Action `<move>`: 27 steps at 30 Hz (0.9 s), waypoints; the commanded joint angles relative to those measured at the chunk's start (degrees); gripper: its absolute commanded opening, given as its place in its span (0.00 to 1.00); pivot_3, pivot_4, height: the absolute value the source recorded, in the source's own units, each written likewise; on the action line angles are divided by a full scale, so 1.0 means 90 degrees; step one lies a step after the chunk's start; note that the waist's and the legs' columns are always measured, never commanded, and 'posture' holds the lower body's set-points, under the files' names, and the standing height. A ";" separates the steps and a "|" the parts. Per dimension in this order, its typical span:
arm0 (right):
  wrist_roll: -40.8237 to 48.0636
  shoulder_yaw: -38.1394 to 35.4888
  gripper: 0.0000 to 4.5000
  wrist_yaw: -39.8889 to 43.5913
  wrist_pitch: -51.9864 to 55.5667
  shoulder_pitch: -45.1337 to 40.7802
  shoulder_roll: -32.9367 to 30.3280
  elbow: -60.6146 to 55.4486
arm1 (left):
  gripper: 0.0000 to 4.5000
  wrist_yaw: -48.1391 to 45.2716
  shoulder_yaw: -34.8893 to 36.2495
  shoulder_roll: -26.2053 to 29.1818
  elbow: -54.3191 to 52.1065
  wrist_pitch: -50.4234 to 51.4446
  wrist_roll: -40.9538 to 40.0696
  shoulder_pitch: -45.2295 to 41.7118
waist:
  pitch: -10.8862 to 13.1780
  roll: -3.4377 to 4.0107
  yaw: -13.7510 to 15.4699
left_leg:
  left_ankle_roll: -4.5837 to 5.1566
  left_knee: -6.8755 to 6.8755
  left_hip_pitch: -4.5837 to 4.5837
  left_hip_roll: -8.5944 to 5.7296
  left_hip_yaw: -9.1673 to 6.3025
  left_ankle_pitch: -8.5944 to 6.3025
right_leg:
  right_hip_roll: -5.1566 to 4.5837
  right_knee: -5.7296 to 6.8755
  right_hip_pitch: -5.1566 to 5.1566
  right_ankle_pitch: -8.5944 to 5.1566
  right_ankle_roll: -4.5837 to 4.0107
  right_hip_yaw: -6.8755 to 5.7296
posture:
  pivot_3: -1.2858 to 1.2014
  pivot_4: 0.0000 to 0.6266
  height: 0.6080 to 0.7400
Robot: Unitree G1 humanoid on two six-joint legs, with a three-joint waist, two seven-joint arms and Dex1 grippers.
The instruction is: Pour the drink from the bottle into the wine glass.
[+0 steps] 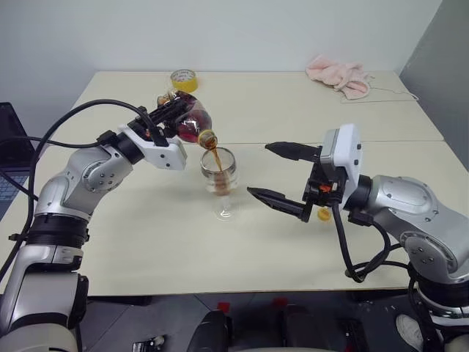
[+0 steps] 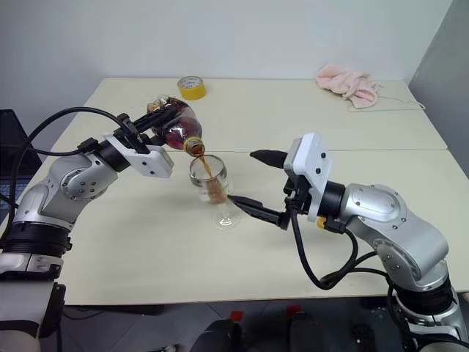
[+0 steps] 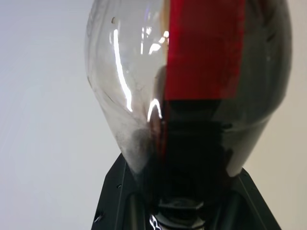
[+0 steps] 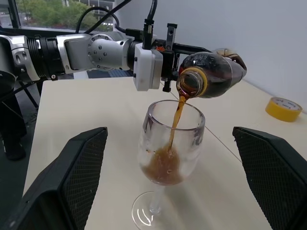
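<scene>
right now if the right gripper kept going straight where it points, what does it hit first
Probably the wine glass. The open right gripper points at it, its fingers either side of the bowl, so the glass would slide between them first. Depth is hard to judge.

Bright, even indoor light from overhead; soft, faint shadows on the pale table (image 1: 293, 110). Head views sharp, no motion blur, slight wide-angle bend at the edges. Left wrist view very close: bottle (image 3: 192, 96) soft, white glare streaks on the clear plastic, lower part dark. Right wrist view: glass (image 4: 170, 143) sharp, small highlights on its foot, near black fingers (image 4: 67, 187) soft, window daylight at one corner.
</scene>
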 commanded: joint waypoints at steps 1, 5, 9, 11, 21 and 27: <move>0.0045 -0.0071 1.00 0.0022 -0.0120 -0.0029 0.0007 -0.0193 | 0.19 0.0183 0.0091 0.0174 -0.0048 -0.0061 -0.0012 -0.0262 | 0.0000 0.0000 -0.0005 | 0.0000 0.0000 0.0000 0.0000 0.0000 0.0000 | 0.0000 0.0000 -0.0001 0.0000 0.0000 0.0000 | 0.52 0.24 1.00; 0.0061 -0.0071 1.00 0.0014 -0.0106 -0.0044 0.0016 -0.0197 | 0.19 0.0221 0.0080 0.0186 0.0014 -0.0095 0.0025 -0.0308 | 0.0000 0.0000 -0.0006 | 0.0000 0.0001 -0.0001 0.0000 0.0000 0.0000 | 0.0000 0.0002 -0.0001 0.0000 0.0000 0.0000 | 0.52 0.24 1.00; 0.0069 -0.0071 1.00 0.0018 -0.0104 -0.0049 0.0018 -0.0198 | 0.19 0.0248 0.0068 0.0205 0.0070 -0.0125 0.0045 -0.0337 | 0.0000 0.0000 -0.0008 | 0.0000 0.0001 -0.0001 0.0000 0.0000 0.0000 | 0.0000 0.0006 -0.0004 0.0000 0.0000 0.0000 | 0.52 0.24 1.00; 0.0072 -0.0070 1.00 0.0018 -0.0103 -0.0051 0.0019 -0.0201 | 0.19 0.0269 0.0062 0.0216 0.0082 -0.0138 0.0059 -0.0347 | 0.0000 0.0000 -0.0008 | 0.0000 0.0001 -0.0002 0.0000 0.0000 0.0000 | 0.0000 0.0006 -0.0004 0.0000 0.0000 0.0000 | 0.52 0.24 1.00; 0.0083 -0.0064 1.00 0.0009 -0.0090 -0.0044 0.0022 -0.0217 | 0.19 0.0332 0.0036 0.0246 0.0157 -0.0193 0.0075 -0.0376 | 0.0000 0.0000 -0.0013 | 0.0000 0.0001 -0.0003 0.0000 0.0000 0.0000 | 0.0000 0.0008 -0.0006 0.0000 0.0000 0.0001 | 0.52 0.24 1.00; 0.0081 -0.0070 1.00 0.0005 -0.0092 -0.0009 0.0017 -0.0232 | 0.19 0.0401 0.0020 0.0266 0.0202 -0.0244 0.0117 -0.0375 | 0.0000 0.0000 -0.0014 | 0.0000 0.0001 -0.0003 0.0000 0.0000 0.0000 | 0.0000 0.0011 -0.0007 0.0000 0.0000 0.0000 | 0.52 0.24 1.00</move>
